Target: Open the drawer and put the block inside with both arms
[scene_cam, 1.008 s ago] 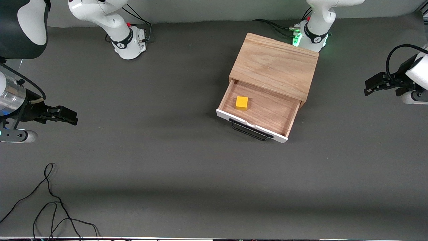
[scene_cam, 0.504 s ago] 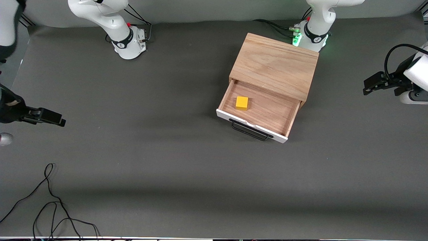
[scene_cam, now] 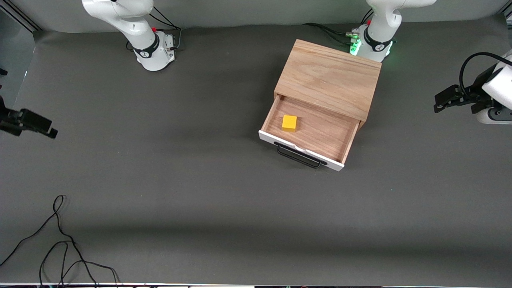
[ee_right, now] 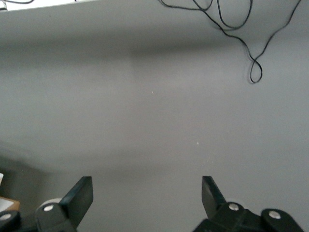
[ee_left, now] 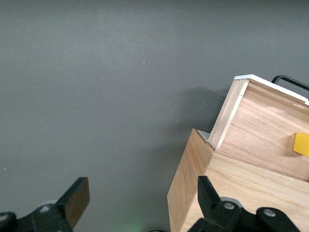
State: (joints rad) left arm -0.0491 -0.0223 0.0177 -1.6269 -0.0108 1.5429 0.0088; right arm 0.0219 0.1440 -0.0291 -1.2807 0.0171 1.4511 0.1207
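a: you had the block (scene_cam: 289, 123) lying in the open drawer (scene_cam: 316, 134), toward its right-arm end. both grippers hung wide and empty: left gripper (scene_cam: 440, 105) over the left arm's end of the table, right gripper (scene_cam: 46, 129) over the right arm's.

b: risk?

a: shutting it hard could slide the block; the black cable (scene_cam: 60, 240) might snag you.

You've got two white arms w/ dark grey joint bands. Left arm (scene_cam: 380, 24): base glows green, black cables at its foot. Right arm (scene_cam: 132, 28): red dot nr base, black cables too. Both sets of jaws matte black, small silver screws at the knuckles.
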